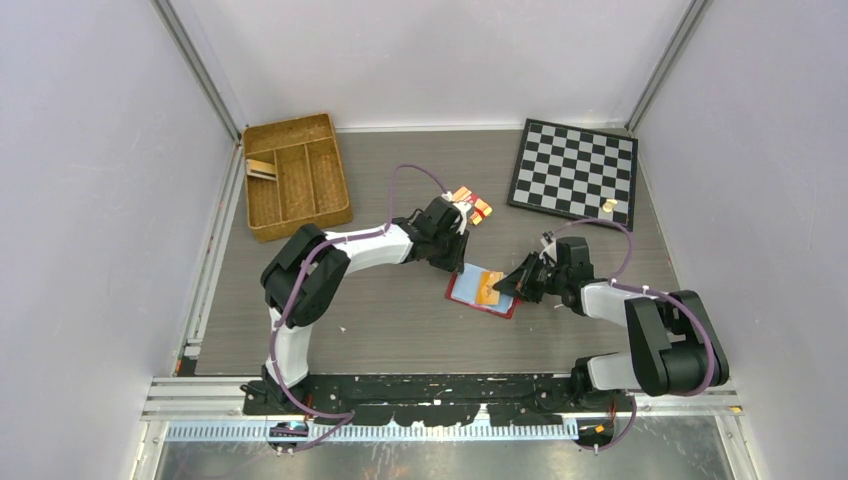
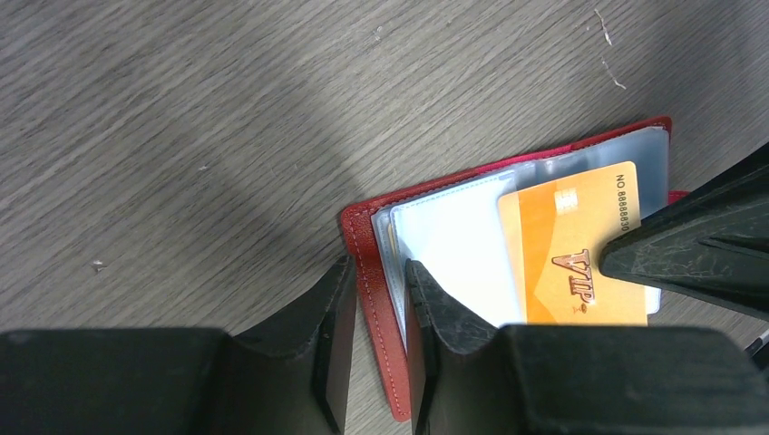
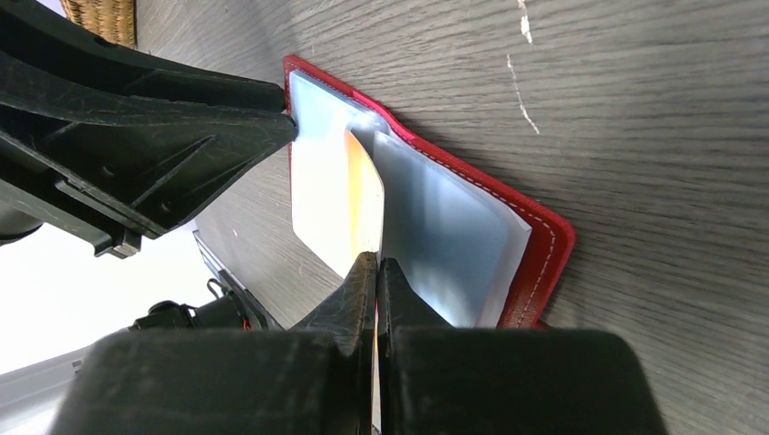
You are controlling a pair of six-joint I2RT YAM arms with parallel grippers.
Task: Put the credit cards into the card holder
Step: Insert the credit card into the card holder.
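The dark-red card holder (image 1: 466,287) lies open mid-table with its clear bluish sleeves up. My left gripper (image 1: 456,264) stands at its far-left edge. In the left wrist view its jaws (image 2: 376,267) are closed narrowly on the red cover edge (image 2: 375,299) and the sleeve edges. My right gripper (image 1: 513,283) is shut on an orange-yellow "VIP" credit card (image 2: 571,245). The card lies over the right-hand sleeves. In the right wrist view the card (image 3: 365,195) shows edge-on between sleeves of the card holder (image 3: 544,240), with the right gripper (image 3: 376,261) pinching its near end.
An orange-and-red banded pack (image 1: 470,205) lies just behind the left gripper. A brown wicker divided tray (image 1: 297,175) stands at the back left. A chessboard (image 1: 574,168) with a small tan piece (image 1: 608,205) is at the back right.
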